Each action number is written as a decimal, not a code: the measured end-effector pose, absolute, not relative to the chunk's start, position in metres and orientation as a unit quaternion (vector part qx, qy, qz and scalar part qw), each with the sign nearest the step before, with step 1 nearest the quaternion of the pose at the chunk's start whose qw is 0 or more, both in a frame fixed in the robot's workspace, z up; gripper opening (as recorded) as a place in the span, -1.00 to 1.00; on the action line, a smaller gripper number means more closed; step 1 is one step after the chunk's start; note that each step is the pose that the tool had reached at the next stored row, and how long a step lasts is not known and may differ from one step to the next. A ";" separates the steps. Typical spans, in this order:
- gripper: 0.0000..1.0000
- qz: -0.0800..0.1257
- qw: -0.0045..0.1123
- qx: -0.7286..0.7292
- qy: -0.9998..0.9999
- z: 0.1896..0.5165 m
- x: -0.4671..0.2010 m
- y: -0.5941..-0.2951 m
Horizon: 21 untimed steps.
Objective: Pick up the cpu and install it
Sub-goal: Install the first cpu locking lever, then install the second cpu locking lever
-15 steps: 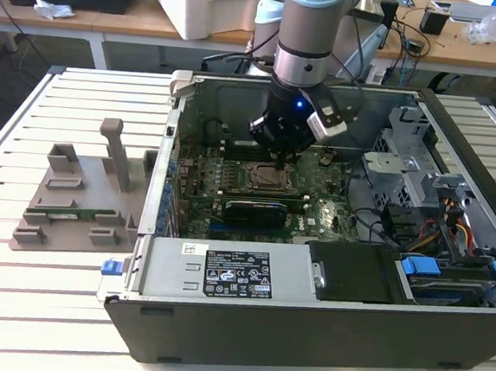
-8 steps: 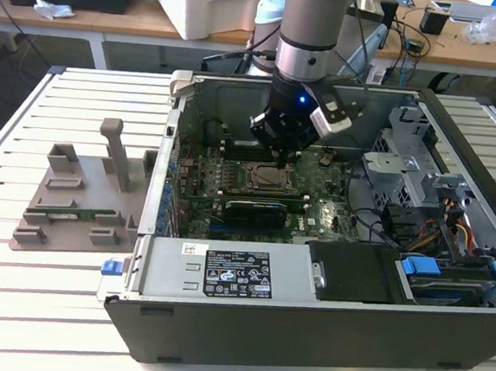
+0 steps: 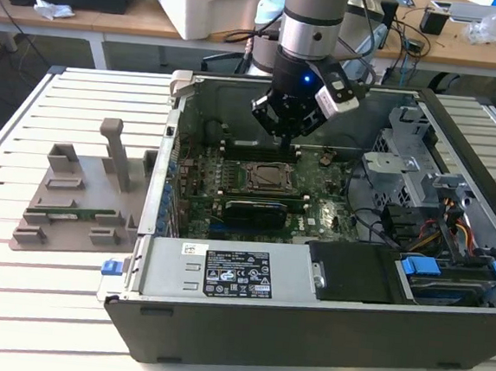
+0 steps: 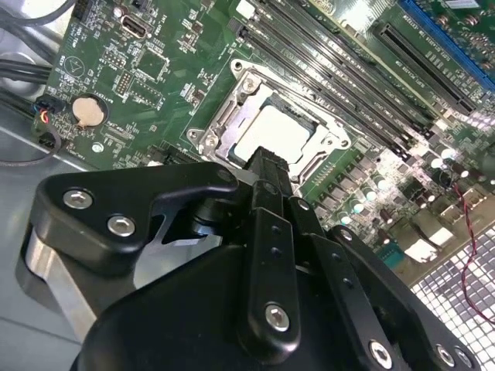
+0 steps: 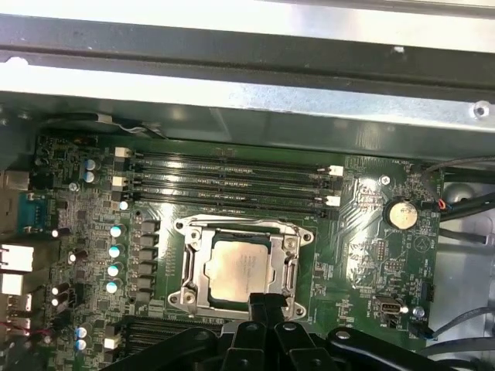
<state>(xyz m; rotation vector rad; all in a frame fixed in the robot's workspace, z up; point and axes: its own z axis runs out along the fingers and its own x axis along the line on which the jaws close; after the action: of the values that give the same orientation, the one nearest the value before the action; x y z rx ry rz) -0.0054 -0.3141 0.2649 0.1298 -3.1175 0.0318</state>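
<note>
Green motherboard [image 5: 363, 224] carries the cpu [image 5: 240, 270] socketed, its edge hidden behind the clenched, empty gripper [image 5: 267, 303]

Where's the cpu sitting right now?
In both wrist views the cpu lies flat inside the metal socket frame on the motherboard, beside the memory slots, with the gripper just above its edge.

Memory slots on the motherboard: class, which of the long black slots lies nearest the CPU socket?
The memory slot bordering the socket frame, where the cpu sits; the other slots lie farther off, toward the case wall.
</note>
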 end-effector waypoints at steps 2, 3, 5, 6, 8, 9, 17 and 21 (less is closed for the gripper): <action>-0.79 0.010 0.011 0.042 -0.999 0.265 -0.005 -0.314; -0.79 0.010 0.011 0.042 -0.999 0.265 -0.005 -0.314; -0.79 0.010 0.011 0.042 -0.999 0.265 -0.005 -0.314; -0.79 0.010 0.011 0.042 -0.999 0.265 -0.005 -0.314; -0.79 0.010 0.011 0.042 -0.999 0.265 -0.005 -0.314; -0.79 0.010 0.011 0.042 -0.999 0.265 -0.005 -0.314; -0.79 0.009 0.011 0.042 -0.999 0.265 -0.005 -0.339; -0.79 -0.002 0.010 0.042 -0.999 0.265 -0.006 -0.349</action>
<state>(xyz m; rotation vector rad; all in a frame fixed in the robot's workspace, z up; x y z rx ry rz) -0.0057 -0.3492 0.2649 0.1301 -3.1186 -0.0056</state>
